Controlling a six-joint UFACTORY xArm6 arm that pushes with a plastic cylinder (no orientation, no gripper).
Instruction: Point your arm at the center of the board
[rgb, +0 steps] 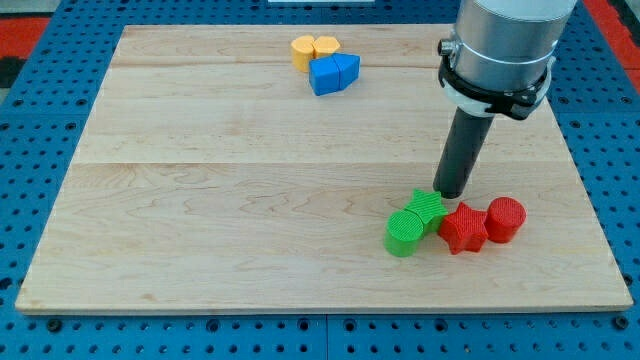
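Observation:
My tip (451, 193) rests on the wooden board (250, 200) at the view's right, just above the green star block (428, 208) and the red star block (464, 228), close to both. A green cylinder (404, 234) lies to the lower left of the green star, touching it. A red cylinder (505, 219) sits right of the red star. Near the view's top, a yellow hexagon-like block (303, 52) and a second yellow block (326, 46) sit together, with two blue blocks (323, 75) (346, 69) just below them.
The arm's grey body (500, 45) hangs over the board's upper right. A blue pegboard table (40, 80) surrounds the board on all sides.

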